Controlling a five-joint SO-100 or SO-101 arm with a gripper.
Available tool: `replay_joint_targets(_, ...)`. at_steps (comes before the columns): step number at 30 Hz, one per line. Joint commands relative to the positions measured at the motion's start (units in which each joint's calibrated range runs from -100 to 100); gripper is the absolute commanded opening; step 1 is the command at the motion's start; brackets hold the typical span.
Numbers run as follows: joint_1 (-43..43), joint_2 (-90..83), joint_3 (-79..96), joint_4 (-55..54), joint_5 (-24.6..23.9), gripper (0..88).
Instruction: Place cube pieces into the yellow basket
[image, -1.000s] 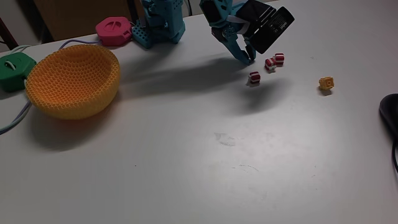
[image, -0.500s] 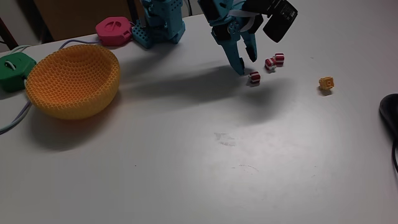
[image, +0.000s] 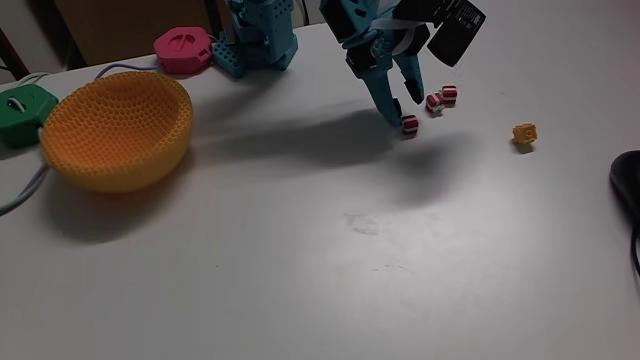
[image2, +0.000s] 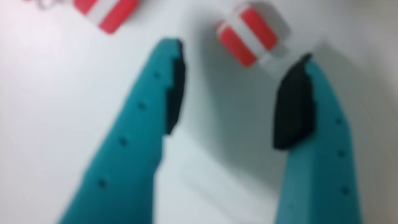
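Gripper (image: 401, 108): lower than half a second ago, now angled steeply down from the teal arm (image: 262, 35), jaws spread, holding nothing. Nearest striped cube (image: 409, 124): on the table (image: 330, 250) at the fingertips, ahead of the gap. Yellow basket (image: 117, 129): well left of that cube.

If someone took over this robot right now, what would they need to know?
Gripper: open and empty, fingers down at the table beside the nearest striped cube, not yet closed on it.
Two more striped cubes lie just beyond; the yellow-orange cube sits apart to the right in the fixed view.
Yellow basket: far left, nothing seen inside.
Left: grab and carry every cube over.
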Motion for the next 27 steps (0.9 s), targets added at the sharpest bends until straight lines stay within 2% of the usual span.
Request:
replay_joint_targets(1,0.42,1.78,-0.87,-2.77,0.10,26.7)
replay_joint_targets(23,2.57,10.12,-4.14,-8.68,1.81,23.6)
replay_joint_targets(25,2.85,10.59,-4.53,-8.86,1.90,21.7)
replay_joint_targets(27,2.94,10.78,-4.62,-8.25,0.49,14.4)
